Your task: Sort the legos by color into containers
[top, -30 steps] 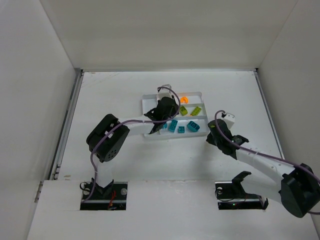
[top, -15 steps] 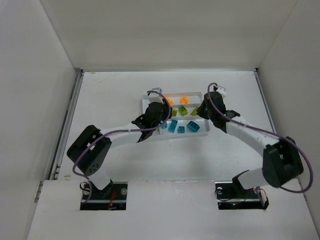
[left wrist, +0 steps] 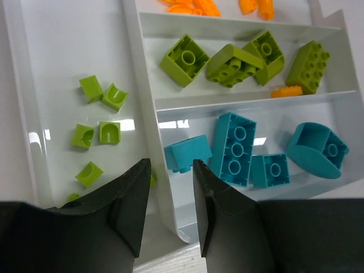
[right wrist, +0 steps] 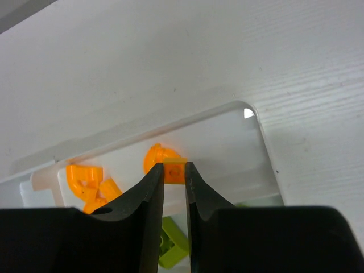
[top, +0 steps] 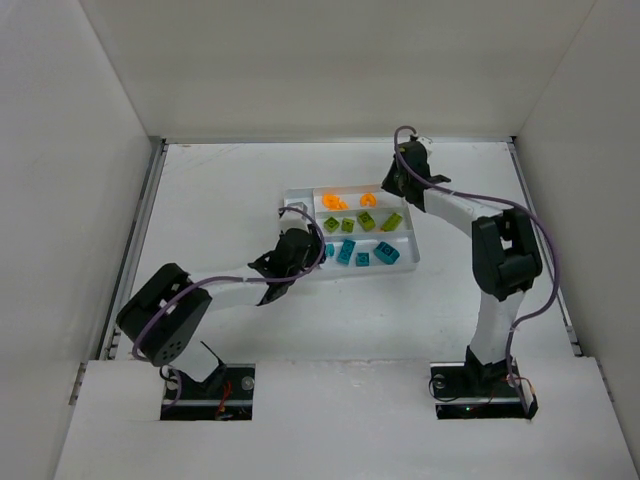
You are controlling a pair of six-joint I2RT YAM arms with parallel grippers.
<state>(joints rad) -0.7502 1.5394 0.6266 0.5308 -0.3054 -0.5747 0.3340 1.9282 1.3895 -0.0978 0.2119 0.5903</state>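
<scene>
The white tray [top: 412, 243] holds orange legos [top: 335, 203] in the far long section, lime green legos [top: 366, 222] in the middle one and teal-blue legos [top: 386, 254] in the near one. Small lime pieces [left wrist: 99, 132] lie in the narrow section. A small orange piece [left wrist: 286, 91] lies among the lime bricks [left wrist: 185, 59]. My left gripper [top: 297, 243] is open and empty, with its jaws [left wrist: 170, 166] astride the divider [left wrist: 149, 114] near a teal brick [left wrist: 189, 152]. My right gripper [top: 388, 188] is shut on a small orange brick [right wrist: 174, 172], held over the orange section beside a round orange piece [right wrist: 153, 157].
The tray's right end wall [right wrist: 263, 149] is close to my right fingers. White enclosure walls [top: 90, 200] stand on three sides of the table. My right arm [top: 455, 210] arches over the tray's far right corner.
My right arm swung from the near right of the table up to the tray's far right end. My left gripper drew back from over the tray towards its near left corner.
</scene>
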